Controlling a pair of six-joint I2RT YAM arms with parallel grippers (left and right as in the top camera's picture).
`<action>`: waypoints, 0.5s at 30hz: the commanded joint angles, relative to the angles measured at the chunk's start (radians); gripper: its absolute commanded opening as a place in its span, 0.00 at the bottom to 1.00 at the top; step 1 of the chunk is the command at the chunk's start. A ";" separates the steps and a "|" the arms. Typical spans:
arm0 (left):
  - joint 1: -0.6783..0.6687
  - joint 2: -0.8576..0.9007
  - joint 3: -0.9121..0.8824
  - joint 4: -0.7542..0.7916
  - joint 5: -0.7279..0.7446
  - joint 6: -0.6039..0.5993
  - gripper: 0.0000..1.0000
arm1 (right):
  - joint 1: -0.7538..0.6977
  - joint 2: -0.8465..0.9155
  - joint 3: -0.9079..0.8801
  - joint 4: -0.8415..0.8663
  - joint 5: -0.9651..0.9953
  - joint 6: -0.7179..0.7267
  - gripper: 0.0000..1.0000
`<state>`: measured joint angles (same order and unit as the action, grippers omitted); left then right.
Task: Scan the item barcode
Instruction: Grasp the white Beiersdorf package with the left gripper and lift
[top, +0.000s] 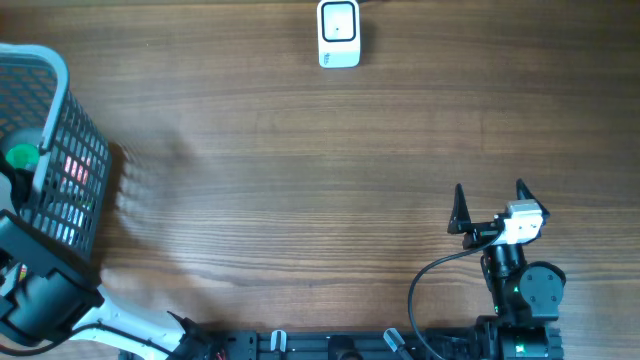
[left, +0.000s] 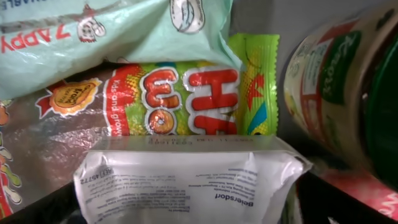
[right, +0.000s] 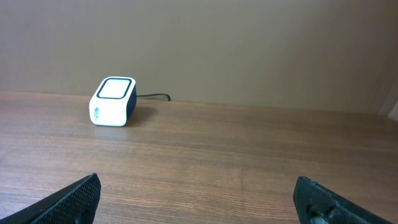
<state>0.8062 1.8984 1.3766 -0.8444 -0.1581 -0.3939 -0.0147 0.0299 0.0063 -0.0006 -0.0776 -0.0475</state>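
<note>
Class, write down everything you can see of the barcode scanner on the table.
The scanner is a small white box with rounded corners, plastic by the look of it. It has a dark band along its sides and a pale square window, framed dark, on top. A small mark sits on its white front face. It stands upright near the far edge of the wooden table. A dark cable runs off behind it. Nothing else touches it.

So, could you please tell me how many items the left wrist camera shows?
5: a mint pouch on top, a sweets bag mid-frame, a white pack below, a jar at right, a red pack at bottom right; more may be hidden.
</note>
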 joint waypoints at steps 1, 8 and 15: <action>0.005 0.015 -0.021 -0.013 0.023 0.013 0.85 | 0.005 0.001 -0.001 0.003 -0.001 -0.005 1.00; 0.005 0.015 -0.021 -0.043 0.022 0.013 0.58 | 0.005 0.001 -0.001 0.003 -0.001 -0.005 1.00; 0.006 0.012 0.055 -0.107 0.016 0.013 0.52 | 0.005 0.001 -0.001 0.003 -0.001 -0.005 1.00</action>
<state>0.8062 1.8992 1.3716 -0.9062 -0.1452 -0.3794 -0.0147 0.0299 0.0063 -0.0006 -0.0776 -0.0475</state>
